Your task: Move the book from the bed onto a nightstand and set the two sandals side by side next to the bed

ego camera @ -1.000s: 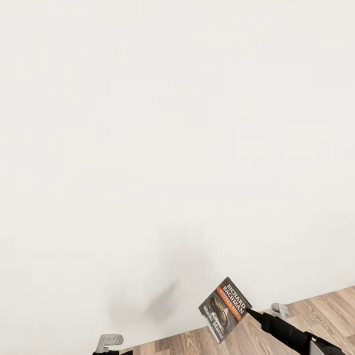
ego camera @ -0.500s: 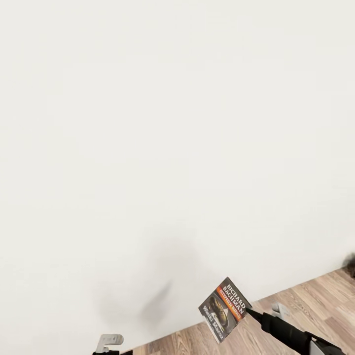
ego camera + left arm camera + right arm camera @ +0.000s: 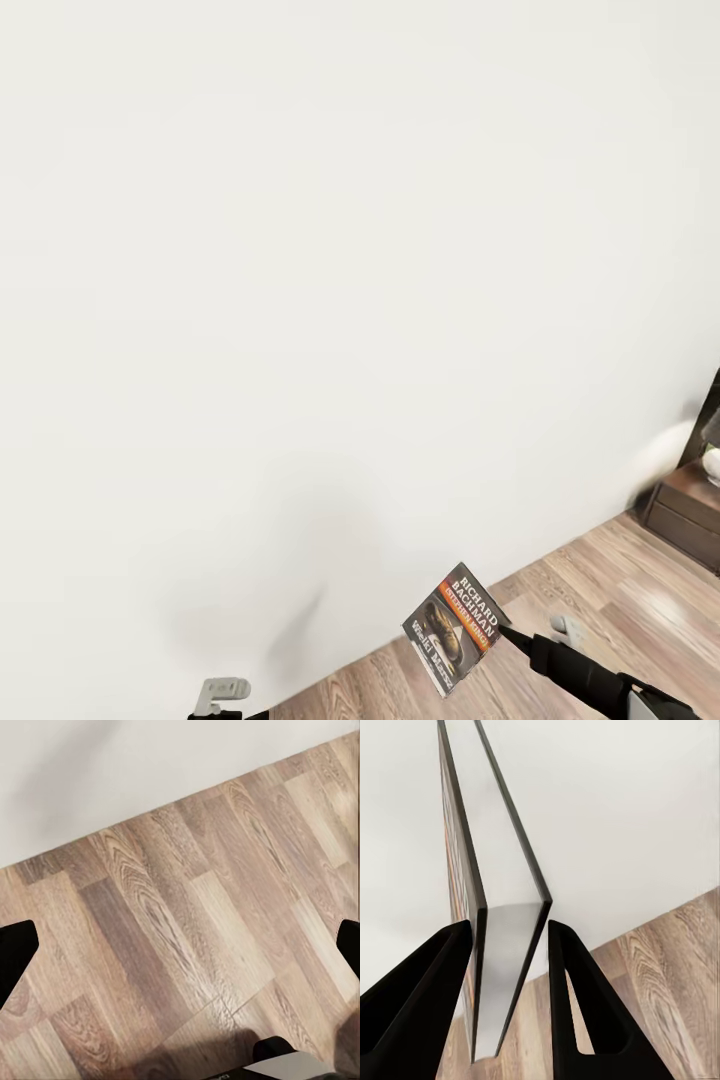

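Book [image 3: 455,627] pinched upright in right gripper [image 3: 510,934], at 5 o'clock in head view. Left gripper [image 3: 180,945] spread, empty. Nightstand [image 3: 690,510] at 3 o'clock: turn toward it, grip steady.

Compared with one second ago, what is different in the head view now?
The camera has turned toward the right: more wood floor shows, and a nightstand has come into view at the right edge. The right gripper still holds the book in the same pose; the left gripper stays open.
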